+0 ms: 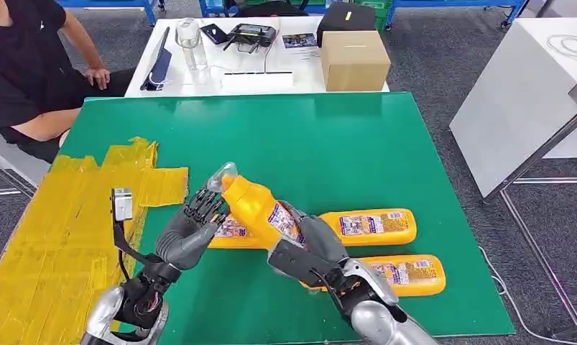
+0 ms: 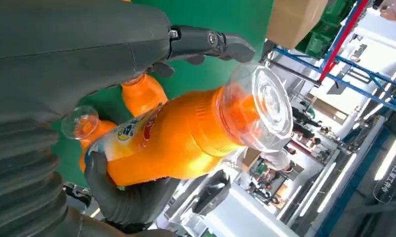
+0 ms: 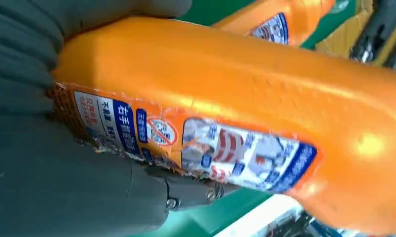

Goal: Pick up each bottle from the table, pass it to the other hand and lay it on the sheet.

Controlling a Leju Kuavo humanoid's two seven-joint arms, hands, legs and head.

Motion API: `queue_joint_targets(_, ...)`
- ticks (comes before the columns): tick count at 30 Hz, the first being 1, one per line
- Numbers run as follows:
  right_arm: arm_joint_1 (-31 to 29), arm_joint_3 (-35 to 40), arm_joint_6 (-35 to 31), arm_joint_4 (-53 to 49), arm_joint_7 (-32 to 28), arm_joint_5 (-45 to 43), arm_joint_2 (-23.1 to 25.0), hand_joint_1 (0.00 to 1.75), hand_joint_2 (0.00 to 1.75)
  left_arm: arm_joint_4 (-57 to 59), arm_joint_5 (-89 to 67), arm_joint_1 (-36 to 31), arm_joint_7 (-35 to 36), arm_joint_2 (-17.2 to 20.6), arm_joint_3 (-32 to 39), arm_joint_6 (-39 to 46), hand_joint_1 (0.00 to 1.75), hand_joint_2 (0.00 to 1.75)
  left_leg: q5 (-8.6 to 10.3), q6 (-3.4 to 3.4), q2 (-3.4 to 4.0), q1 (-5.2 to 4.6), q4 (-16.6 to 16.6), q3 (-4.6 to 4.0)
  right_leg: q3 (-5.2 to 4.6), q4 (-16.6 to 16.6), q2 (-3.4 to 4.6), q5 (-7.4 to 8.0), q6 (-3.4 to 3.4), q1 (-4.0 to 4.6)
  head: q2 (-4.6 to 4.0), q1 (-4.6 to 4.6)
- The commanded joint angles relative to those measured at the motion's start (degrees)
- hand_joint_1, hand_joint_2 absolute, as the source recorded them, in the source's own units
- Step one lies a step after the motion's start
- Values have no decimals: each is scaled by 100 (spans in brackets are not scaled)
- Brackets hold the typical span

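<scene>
Right hand (image 1: 310,248): you had it wrapped round the lower body of the held bottle (image 1: 260,208), fingers clamped over the label area; the right wrist view showed the thumb and palm pressed on the bottle's base end.
Left hand (image 1: 192,230): it sat just left of the bottle's neck, fingers (image 2: 210,42) apart and curved toward the cap end; in the left wrist view one dark finger reached past the cap. You could not tell whether they touched the bottle.
Held bottle: orange, with a clear cap (image 2: 260,106), lifted off the desk and tilted, cap end up and to the far left, between your two hands over the near middle of the green desk (image 1: 328,144).
Label on held bottle (image 3: 196,145): white and blue panels with a red no-entry style symbol and East Asian characters; too blurred for you to read.
Other bottles: a second bottle (image 1: 375,226) lay on its side just right of your right hand, a third bottle (image 1: 407,274) lay nearer and to the right, and a fourth bottle (image 1: 231,233) lay partly hidden under the held one. Their labels were too small to read.
Yellow sheet (image 1: 62,223): taped over the left part of the desk, no bottle lying on it.
Far side: a white desk (image 1: 145,79) carried a cardboard box (image 1: 353,61), and a person (image 1: 26,65) in black sat at far left.
</scene>
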Motion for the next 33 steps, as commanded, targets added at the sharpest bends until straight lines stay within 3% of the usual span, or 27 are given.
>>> queue_joint_targets(1, -745, 685, 217, 664, 68, -5, 25, 175, 175, 382, 77, -300, 70, 193, -250, -39, 0, 175, -1, -2, 3, 2, -2, 7, 5, -3, 5, 1, -4, 2, 0, 0)
queue_joint_targets(10, -858, 818, 290, 756, 77, -33, 119, 175, 175, 386, 79, -232, 81, 204, -226, -60, 0, 175, -1, -1, -2, 1, -3, 9, 8, -4, 1, 0, -3, 1, 0, 0)
queue_joint_targets(14, -894, 1130, 389, 1094, 8, 182, 496, 175, 175, 176, -31, 281, -118, 223, -52, -211, 0, 175, -4, -2, 17, 1, -8, 14, 10, -6, 19, 2, -3, 2, 0, 2)
queue_joint_targets(23, -1066, 1197, 540, 1009, 34, -23, 321, 175, 175, 410, 29, -232, 104, 135, -152, -150, 0, 175, 1, 0, -16, 6, 2, -2, 4, -2, -8, 2, -2, 6, 0, 2)
queue_joint_targets(33, -1276, 1467, 699, 1207, 48, -250, 453, 175, 175, 469, 116, -436, 113, 179, -273, -68, 0, 175, 2, 2, -17, 4, 1, 0, 4, -2, -10, 1, -1, 1, 0, 0)
